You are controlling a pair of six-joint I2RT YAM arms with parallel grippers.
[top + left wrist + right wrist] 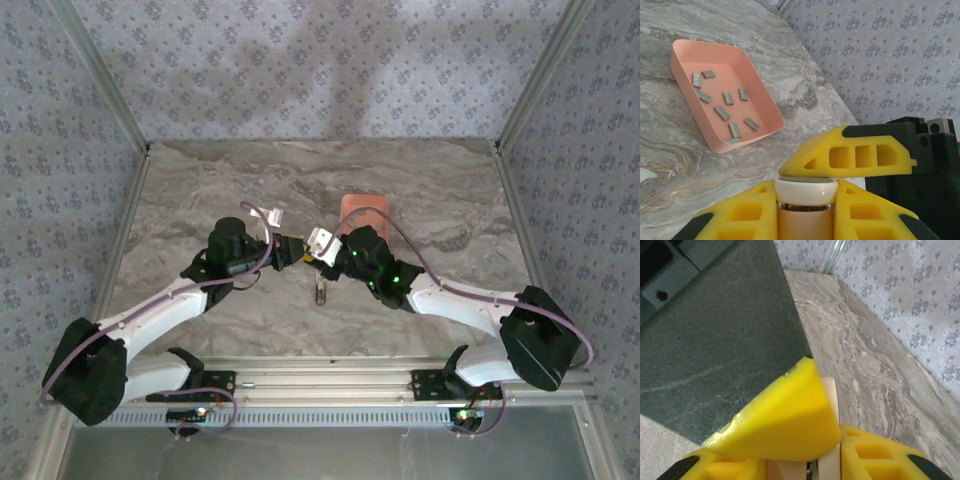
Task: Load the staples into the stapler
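The stapler [804, 222], cream and peach with a white rounded end, sits between the yellow fingers of my left gripper [806, 189], which is shut on it. One finger [850, 157] of my right gripper lies across the top of that white end. In the right wrist view the stapler [831, 400] runs between my right gripper's [795, 467] fingers, which are opening. From above, both grippers meet at mid-table, left gripper [298, 252] and right gripper [318, 262], with the stapler [320, 288] between them. Several grey staples [722, 112] lie loose in the salmon tray [740, 142].
The tray [362, 203] stands just behind the grippers on the marble tabletop [440, 220]. Patterned walls close off the left, right and back. My left arm's dark body [715, 340] looms close in the right wrist view.
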